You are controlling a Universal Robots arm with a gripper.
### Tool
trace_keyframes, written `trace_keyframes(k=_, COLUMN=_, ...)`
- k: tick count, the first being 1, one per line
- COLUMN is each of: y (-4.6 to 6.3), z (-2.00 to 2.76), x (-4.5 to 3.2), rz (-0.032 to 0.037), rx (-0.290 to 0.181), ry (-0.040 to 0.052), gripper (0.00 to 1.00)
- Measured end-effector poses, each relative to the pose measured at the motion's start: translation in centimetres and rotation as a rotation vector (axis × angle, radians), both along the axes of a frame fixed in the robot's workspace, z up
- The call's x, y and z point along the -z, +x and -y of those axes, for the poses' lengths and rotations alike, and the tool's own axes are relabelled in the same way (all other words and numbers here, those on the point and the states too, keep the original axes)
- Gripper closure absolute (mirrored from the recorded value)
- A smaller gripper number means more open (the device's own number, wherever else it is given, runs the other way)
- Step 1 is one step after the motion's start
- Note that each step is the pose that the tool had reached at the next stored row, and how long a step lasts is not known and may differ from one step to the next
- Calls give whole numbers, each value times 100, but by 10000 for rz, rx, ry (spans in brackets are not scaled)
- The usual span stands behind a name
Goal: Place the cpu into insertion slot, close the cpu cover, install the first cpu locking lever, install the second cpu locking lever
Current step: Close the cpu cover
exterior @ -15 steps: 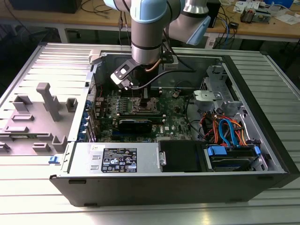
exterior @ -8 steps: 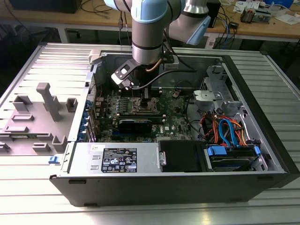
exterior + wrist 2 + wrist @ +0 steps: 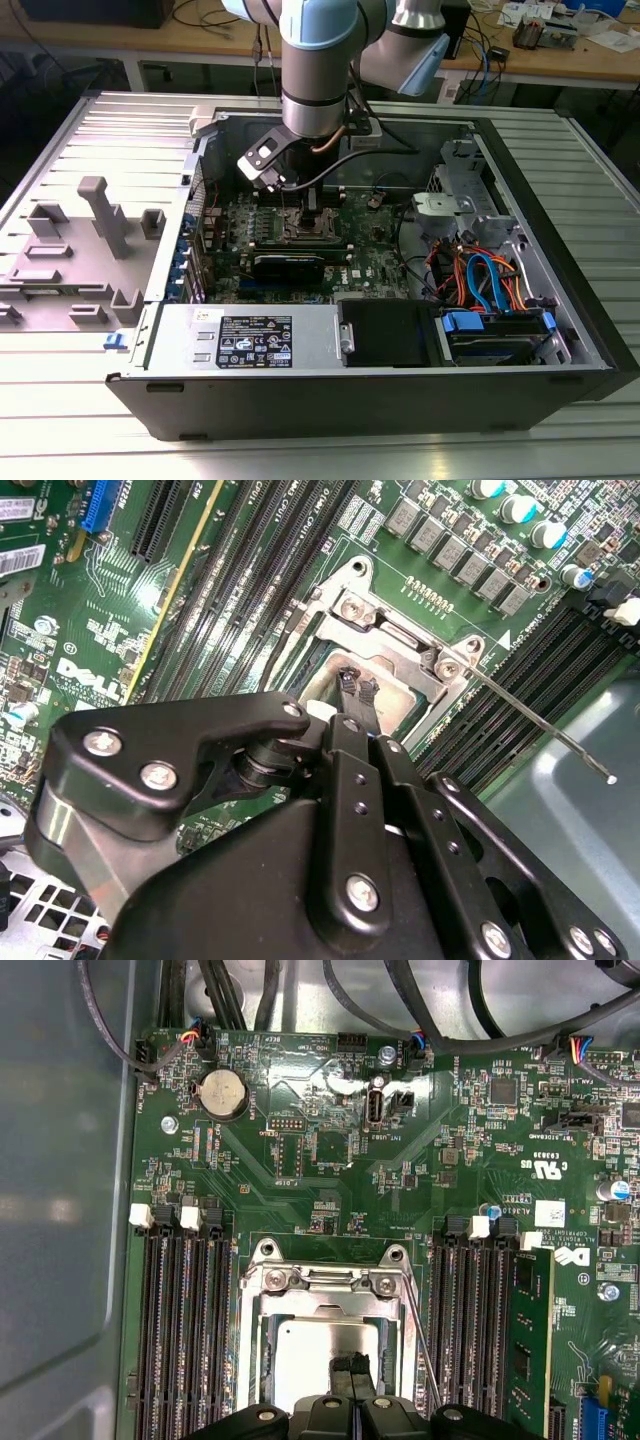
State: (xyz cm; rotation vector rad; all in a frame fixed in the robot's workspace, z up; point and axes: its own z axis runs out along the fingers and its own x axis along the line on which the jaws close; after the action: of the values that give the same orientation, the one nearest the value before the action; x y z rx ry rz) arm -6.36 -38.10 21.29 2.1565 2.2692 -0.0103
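Note:
The cpu [image 3: 310, 1355] lies flat in the insertion slot [image 3: 262, 1360], its silver top showing between black memory slots. The silvery cpu cover [image 3: 325, 1282] frames it, and the cpu top [image 3: 392, 695] shows through the cover's window; the cover's hinge edge [image 3: 385, 620] carries two screws. My gripper [image 3: 350, 1368] points straight down with both fingertips [image 3: 347, 680] pressed together, shut, at or just above the cpu top with nothing between them. A thin locking lever [image 3: 540, 725] juts out sideways from the socket corner. In the exterior view my gripper [image 3: 311, 207] hangs over the slot [image 3: 303, 230].
The green motherboard [image 3: 370, 262] sits inside an open computer case [image 3: 560, 300]. Orange and blue cables [image 3: 480, 275] crowd the exterior view's right. A power supply [image 3: 250, 340] lies along the front. Grey fixtures [image 3: 100, 215] stand on the table at the exterior view's left.

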Motion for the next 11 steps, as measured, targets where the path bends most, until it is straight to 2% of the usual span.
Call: trace_keyframes(k=11, y=20, z=0, x=-16, rz=-3, rx=2, ry=-1, gripper=89)
